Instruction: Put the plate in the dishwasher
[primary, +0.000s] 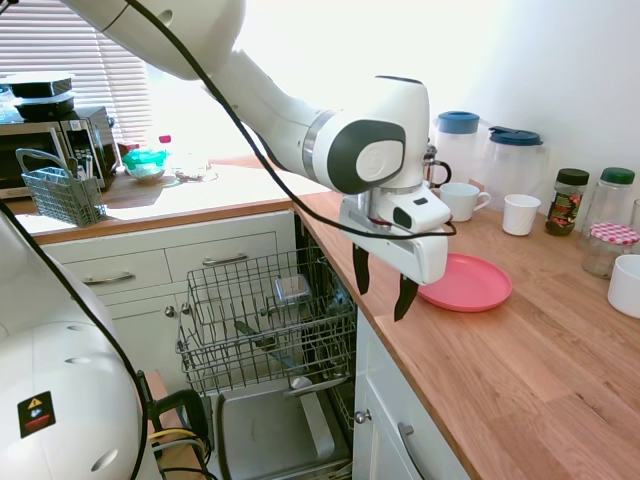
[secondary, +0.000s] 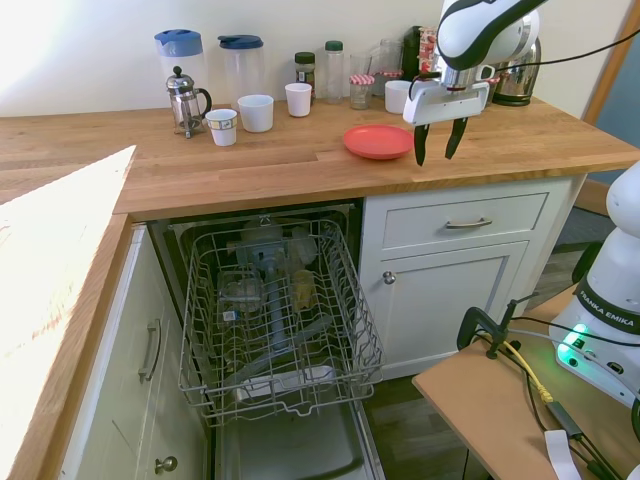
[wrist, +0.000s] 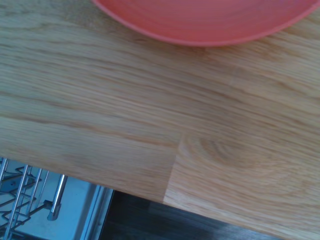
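I see the plate (secondary: 378, 141) flat on the table (secondary: 300, 170), just beside my end effector (secondary: 437, 151), which hangs empty with fingers spread; the dishwasher (secondary: 275, 320) stands open below

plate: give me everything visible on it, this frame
The plate is round, shallow and salmon-pink with a low raised rim, plastic by the look of it, and empty. It lies flat, right way up, on the wooden countertop, near the front edge and above the white cabinet beside the open dishwasher. Nothing but the counter touches it. The end effector hangs open just beside it, not in contact. The wrist view shows only an arc of its rim.
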